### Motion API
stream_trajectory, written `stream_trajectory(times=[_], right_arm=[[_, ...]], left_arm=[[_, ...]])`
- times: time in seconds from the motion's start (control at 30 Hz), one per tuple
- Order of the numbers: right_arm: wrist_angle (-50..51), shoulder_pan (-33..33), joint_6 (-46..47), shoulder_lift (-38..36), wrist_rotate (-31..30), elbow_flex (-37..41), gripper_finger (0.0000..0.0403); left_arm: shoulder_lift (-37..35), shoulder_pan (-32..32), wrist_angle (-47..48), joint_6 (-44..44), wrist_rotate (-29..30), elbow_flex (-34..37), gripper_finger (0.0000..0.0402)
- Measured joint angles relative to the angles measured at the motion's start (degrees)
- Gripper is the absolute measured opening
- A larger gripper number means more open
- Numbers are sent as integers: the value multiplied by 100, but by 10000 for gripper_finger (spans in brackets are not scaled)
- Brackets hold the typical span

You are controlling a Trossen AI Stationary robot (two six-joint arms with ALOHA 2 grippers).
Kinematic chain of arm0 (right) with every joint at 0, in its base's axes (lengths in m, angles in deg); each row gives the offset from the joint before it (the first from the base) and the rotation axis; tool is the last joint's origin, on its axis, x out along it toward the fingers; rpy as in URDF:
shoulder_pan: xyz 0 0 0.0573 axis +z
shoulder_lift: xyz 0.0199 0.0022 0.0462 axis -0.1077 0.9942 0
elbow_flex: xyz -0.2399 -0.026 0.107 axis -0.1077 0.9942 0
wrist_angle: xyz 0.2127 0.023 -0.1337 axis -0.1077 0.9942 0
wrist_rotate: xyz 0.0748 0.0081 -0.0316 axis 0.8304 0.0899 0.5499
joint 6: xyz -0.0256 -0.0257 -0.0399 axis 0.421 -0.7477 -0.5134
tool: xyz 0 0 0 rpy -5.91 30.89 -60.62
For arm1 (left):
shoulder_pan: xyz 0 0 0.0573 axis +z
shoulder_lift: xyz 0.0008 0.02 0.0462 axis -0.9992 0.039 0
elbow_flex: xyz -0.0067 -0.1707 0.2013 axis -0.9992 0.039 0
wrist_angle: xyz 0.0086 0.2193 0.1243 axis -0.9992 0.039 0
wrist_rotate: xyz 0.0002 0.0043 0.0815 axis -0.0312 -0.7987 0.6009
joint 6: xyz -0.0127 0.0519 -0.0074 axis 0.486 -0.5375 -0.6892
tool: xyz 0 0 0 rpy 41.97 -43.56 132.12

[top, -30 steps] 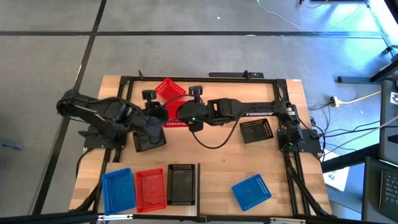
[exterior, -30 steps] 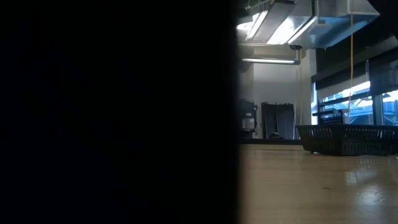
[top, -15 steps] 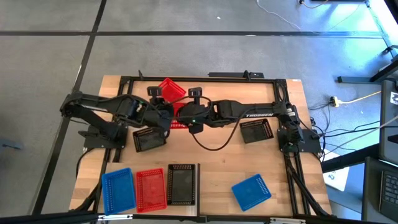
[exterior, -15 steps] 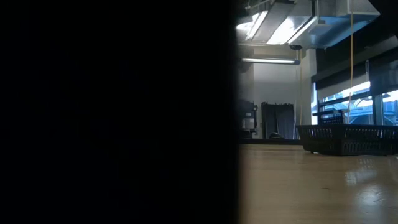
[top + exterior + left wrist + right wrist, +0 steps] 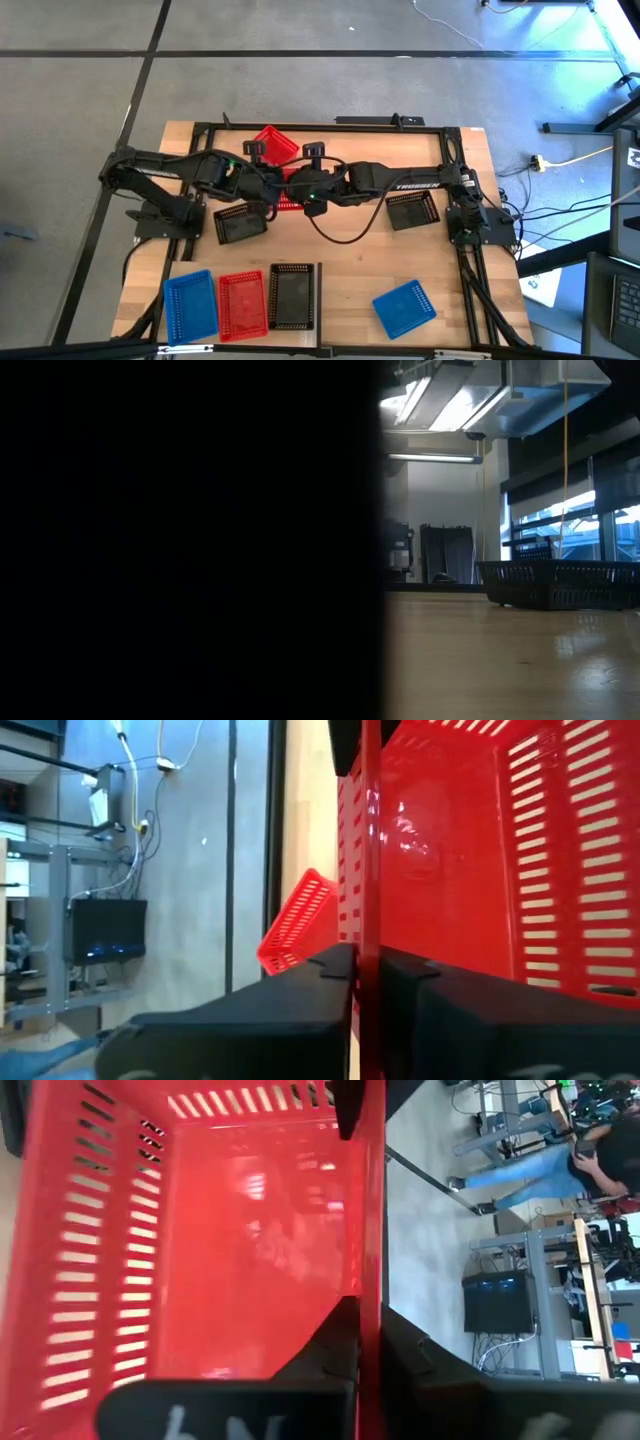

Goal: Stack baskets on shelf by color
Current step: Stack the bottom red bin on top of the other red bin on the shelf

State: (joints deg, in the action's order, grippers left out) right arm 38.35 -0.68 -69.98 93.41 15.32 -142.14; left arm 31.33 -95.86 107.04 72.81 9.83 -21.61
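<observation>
A red basket (image 5: 285,198) sits between my two grippers at the table's middle, mostly hidden under them in the high view. My left gripper (image 5: 270,186) comes at it from the left and my right gripper (image 5: 300,190) from the right; both are shut on it. A second red basket (image 5: 272,145) lies askew near the far edge. A black basket (image 5: 240,225) lies by the left arm and another (image 5: 412,210) by the right arm. A blue (image 5: 190,305), a red (image 5: 242,303) and a black basket (image 5: 293,297) stand in a row at the near edge. One blue basket (image 5: 404,308) lies apart at the near right. My left gripper pinches one wall of the red basket at its rim (image 5: 366,935), one finger inside and one outside. The wall runs on from its fingers to the other gripper's finger (image 5: 345,745). Whether the basket is clear of the table does not show. My right gripper pinches the same wall at its rim (image 5: 371,1285), one finger inside and one outside, at the end opposite the left gripper's finger (image 5: 350,1100). It comes slanting down from the table's right.
A black frame (image 5: 330,125) runs round the table's edges. A dark thing close to the low camera blocks the left half of that view; the black basket (image 5: 555,585) shows on the table at its right. A person (image 5: 590,1155) is in the room beyond.
My left gripper has closed on the red basket that my right gripper holds. The left black basket stays on the table, now uncovered. My right gripper has kept still.
</observation>
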Motion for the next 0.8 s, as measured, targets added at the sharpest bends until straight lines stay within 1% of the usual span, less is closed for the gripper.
stream_trajectory(times=[0.17, 0.3, 0.47, 0.6, 0.7, 0.8], right_arm=[[-15, 2, -10, 0, -163, 0, 29], [-15, 4, -26, 0, -182, 0, 53], [-17, 50, -25, 0, -217, 2, 83], [104, 170, -26, 0, -242, -178, 86], [159, 264, -3, -11, -266, -347, 85], [282, 300, 106, -4, -412, -546, 84]], left_arm=[[0, 0, 0, 133, -139, 0, 1], [0, -2, 3, 186, -316, 0, 1], [0, -4, 257, 605, -382, 0, 0], [-70, -8, 688, 1029, -442, -4, 0], [-211, -11, 880, 1249, -637, -5, 0], [-319, -97, 791, 1418, -697, 0, 0]])
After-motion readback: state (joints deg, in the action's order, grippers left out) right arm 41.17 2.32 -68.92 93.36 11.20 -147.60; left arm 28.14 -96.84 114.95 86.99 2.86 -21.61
